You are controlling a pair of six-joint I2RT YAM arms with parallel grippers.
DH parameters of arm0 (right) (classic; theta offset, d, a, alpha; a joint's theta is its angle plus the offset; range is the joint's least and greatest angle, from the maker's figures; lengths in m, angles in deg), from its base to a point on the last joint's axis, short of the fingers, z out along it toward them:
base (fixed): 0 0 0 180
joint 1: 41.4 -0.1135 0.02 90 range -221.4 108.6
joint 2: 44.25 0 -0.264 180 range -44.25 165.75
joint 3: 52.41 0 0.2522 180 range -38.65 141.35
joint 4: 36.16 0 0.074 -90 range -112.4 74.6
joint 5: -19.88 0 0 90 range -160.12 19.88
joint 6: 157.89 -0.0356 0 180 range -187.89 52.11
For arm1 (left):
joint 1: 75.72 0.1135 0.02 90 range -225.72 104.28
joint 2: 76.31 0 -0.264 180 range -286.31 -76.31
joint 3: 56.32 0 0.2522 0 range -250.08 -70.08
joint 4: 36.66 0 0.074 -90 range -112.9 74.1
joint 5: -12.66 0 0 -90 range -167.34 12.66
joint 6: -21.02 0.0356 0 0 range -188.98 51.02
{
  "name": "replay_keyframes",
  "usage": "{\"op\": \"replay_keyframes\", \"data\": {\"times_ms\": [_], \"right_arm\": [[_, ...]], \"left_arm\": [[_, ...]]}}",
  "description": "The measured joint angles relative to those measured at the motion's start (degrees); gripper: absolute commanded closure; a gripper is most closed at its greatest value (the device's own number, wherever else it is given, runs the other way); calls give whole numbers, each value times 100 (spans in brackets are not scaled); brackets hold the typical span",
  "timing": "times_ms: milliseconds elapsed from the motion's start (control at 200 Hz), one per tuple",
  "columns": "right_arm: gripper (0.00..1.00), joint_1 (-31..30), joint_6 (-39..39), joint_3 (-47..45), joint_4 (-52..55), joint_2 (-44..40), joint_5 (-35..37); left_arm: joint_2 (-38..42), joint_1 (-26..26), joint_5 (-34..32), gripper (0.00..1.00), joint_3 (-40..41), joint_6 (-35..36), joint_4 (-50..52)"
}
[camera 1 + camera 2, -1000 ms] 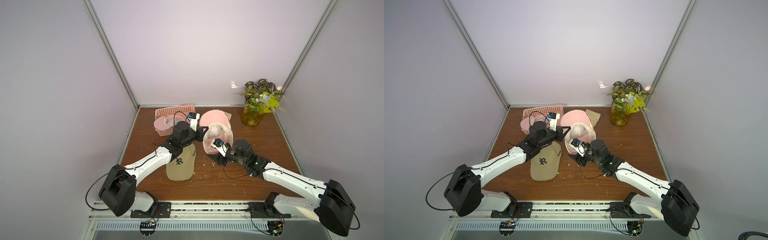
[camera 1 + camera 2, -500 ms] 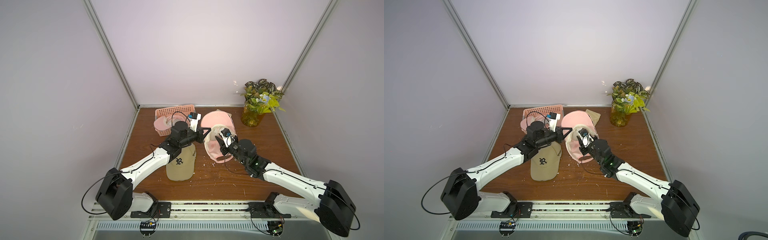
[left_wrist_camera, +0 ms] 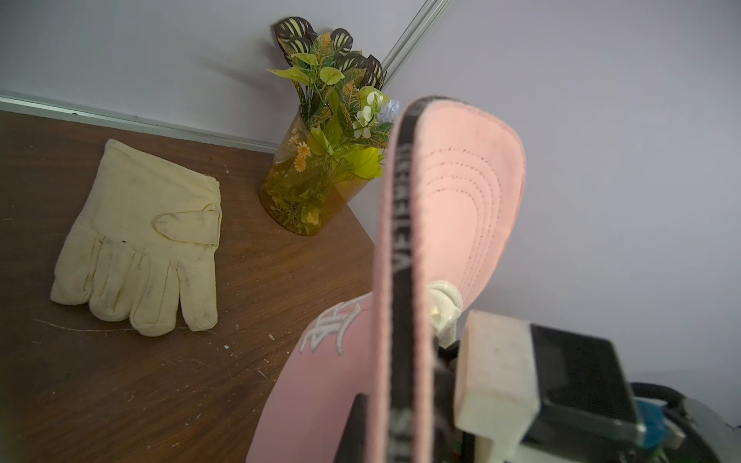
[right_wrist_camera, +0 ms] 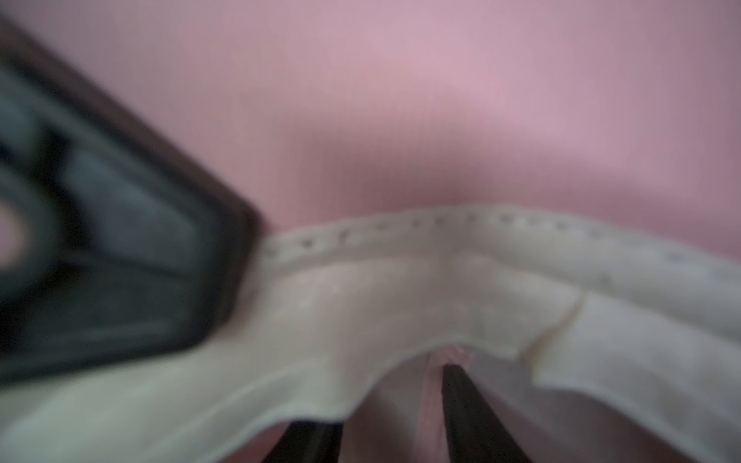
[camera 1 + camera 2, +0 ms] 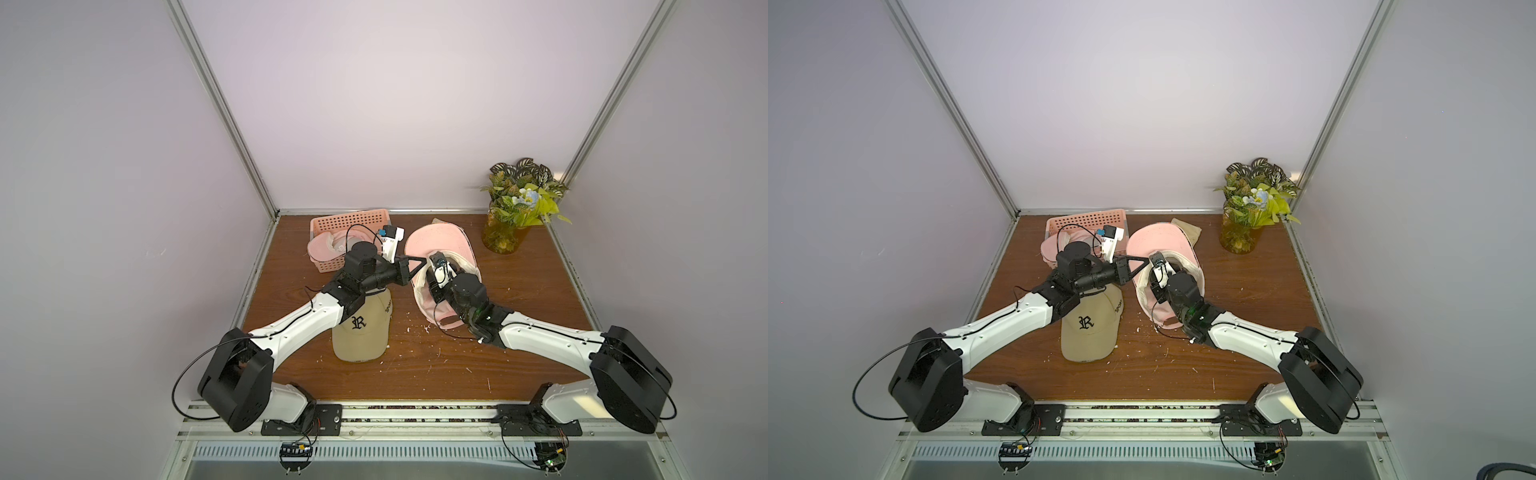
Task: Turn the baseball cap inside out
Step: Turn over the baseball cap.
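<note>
A: Over the counter, back half, the pink baseball cap is propped up, white lining showing. Left gripper is clamped tight on its rim.
B: Right gripper is buried inside the crown. Grip or gap, can't tell.

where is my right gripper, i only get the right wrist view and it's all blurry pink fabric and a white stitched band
Observer: Your right gripper is inside the crown of the pink fabric baseball cap, whose opening faces up in both top views.
Operator: is anything else holding that cap
Observer: Yes, the left gripper is shut on the cap's edge, close to where the brim joins the crown.
</note>
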Motion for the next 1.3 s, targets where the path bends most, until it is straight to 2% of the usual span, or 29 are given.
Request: {"op": "replay_keyframes", "data": {"times_ms": [120,235,430,620,771,931,1116,1301], "right_arm": [[44,0,-72,-7,103,138,94],[42,0,-116,-52,212,133,170],[43,2,-201,-417,234,-273,201],[44,87,-479,-619,267,-844,809],[44,212,-715,-616,616,-772,1220],[44,232,-826,-549,1038,-505,1305],[43,245,-704,-505,1213,-544,501],[51,286,-459,-409,1266,-807,-1161]], "left_arm": [[0,0,-52,100,0,-61,0],[4,4,-151,100,0,-63,24],[4,2,-273,100,-9,28,229],[7,2,-382,100,-9,70,354],[31,-2,-407,100,-9,68,354],[42,-2,-442,100,-7,61,354],[42,-2,-417,100,-7,85,317],[4,0,-164,100,-7,197,24]]}}
